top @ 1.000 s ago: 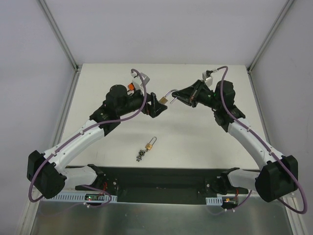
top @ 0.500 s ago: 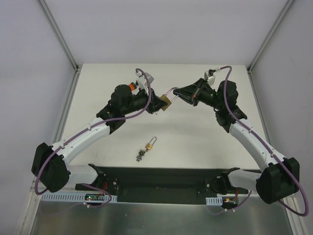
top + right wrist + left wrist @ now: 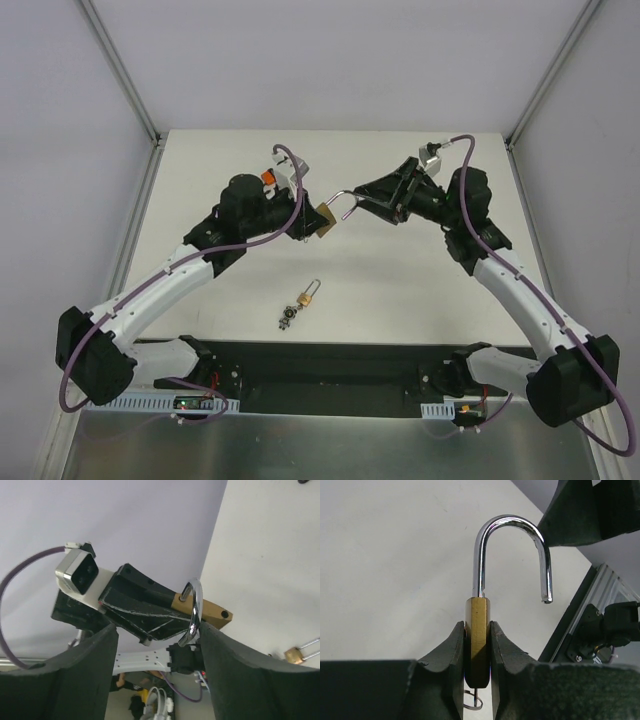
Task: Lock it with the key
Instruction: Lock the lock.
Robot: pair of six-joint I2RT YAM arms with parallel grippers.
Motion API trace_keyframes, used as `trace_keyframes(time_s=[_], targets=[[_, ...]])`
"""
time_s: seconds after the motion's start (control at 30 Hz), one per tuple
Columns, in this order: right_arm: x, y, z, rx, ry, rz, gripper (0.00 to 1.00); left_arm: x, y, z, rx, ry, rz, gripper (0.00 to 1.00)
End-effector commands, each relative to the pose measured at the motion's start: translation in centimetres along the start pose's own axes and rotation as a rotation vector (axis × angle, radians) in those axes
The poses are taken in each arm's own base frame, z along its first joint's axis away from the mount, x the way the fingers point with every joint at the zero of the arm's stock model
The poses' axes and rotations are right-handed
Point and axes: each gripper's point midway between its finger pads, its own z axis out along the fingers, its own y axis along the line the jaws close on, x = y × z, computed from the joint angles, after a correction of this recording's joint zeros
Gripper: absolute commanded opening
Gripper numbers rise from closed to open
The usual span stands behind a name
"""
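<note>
A brass padlock (image 3: 326, 219) hangs in the air above the middle of the table. My left gripper (image 3: 317, 224) is shut on its body (image 3: 479, 626), one finger on each flat side. The chrome shackle (image 3: 512, 524) stands swung open, its free end bare. A thin wire ring (image 3: 472, 703) shows under the body; a key itself I cannot make out. My right gripper (image 3: 352, 198) is open. Its fingers stand either side of the shackle (image 3: 194, 611), which lies close against the right finger (image 3: 235, 665).
A second, small padlock (image 3: 308, 295) lies on the table nearer the arm bases, with a small bunch of metal bits (image 3: 286, 319) beside it. Grey walls and metal frame posts (image 3: 120, 70) enclose the white table (image 3: 420, 290).
My left gripper has closed on the padlock's body. My right gripper, which was shut on the shackle, has let go and opened.
</note>
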Motion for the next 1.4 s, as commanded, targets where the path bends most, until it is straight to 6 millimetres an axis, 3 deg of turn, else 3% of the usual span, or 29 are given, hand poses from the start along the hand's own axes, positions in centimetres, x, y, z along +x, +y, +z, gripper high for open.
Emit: trace_keyframes(time_s=[0.0,0.2,0.4,0.57,0.83,0.93,1.07,1.1,1.13,1.17,1.27,1.3,1.33,1.37], targets=[[-0.2,0.7,-1.2,0.007,0.005,-0.141,0.72,-5.4,-3.7,-3.2,0.081,-0.098,0.124,0.00],[-0.2,0.6,-1.6,0.055,0.076,-0.278,0.83,-5.2,-6.5,-4.9,0.180,0.022,0.133,0.00],[1.4,1.3,-1.7,0.003,0.240,-0.403,0.83,-3.9,-8.1,-5.8,0.269,0.132,0.120,0.00],[4.0,2.5,-2.0,-0.123,0.400,-0.426,0.81,-3.0,-9.5,-6.0,0.367,0.200,0.089,0.00],[8.4,4.3,-2.2,-0.265,0.581,-0.469,0.63,-3.2,-10.0,-6.0,0.395,0.214,0.083,0.00],[9.2,4.4,-2.2,-0.280,0.611,-0.480,0.53,-3.4,-10.1,-6.1,0.398,0.209,0.090,0.00],[9.3,4.1,-2.3,-0.269,0.619,-0.499,0.31,-3.8,-10.2,-6.2,0.403,0.201,0.101,0.00],[9.1,4.0,-2.1,-0.254,0.611,-0.501,0.15,-3.8,-10.2,-6.1,0.403,0.200,0.101,0.00],[9.0,3.9,-2.0,-0.242,0.611,-0.496,0.06,-3.9,-10.2,-6.1,0.402,0.199,0.104,0.00],[8.9,3.9,-1.9,-0.233,0.607,-0.497,0.01,-4.0,-10.2,-6.1,0.401,0.195,0.110,0.00],[8.3,4.1,-1.7,-0.206,0.571,-0.505,0.01,-4.4,-9.8,-6.1,0.366,0.175,0.126,0.00],[8.2,4.3,-1.6,-0.203,0.560,-0.504,0.01,-4.6,-9.6,-6.1,0.351,0.167,0.134,0.04],[7.9,5.1,-1.6,-0.224,0.538,-0.526,0.00,-4.8,-9.2,-6.1,0.321,0.152,0.147,0.21],[7.9,5.5,-1.6,-0.223,0.532,-0.496,0.01,-5.0,-9.0,-6.0,0.303,0.140,0.153,0.31]])
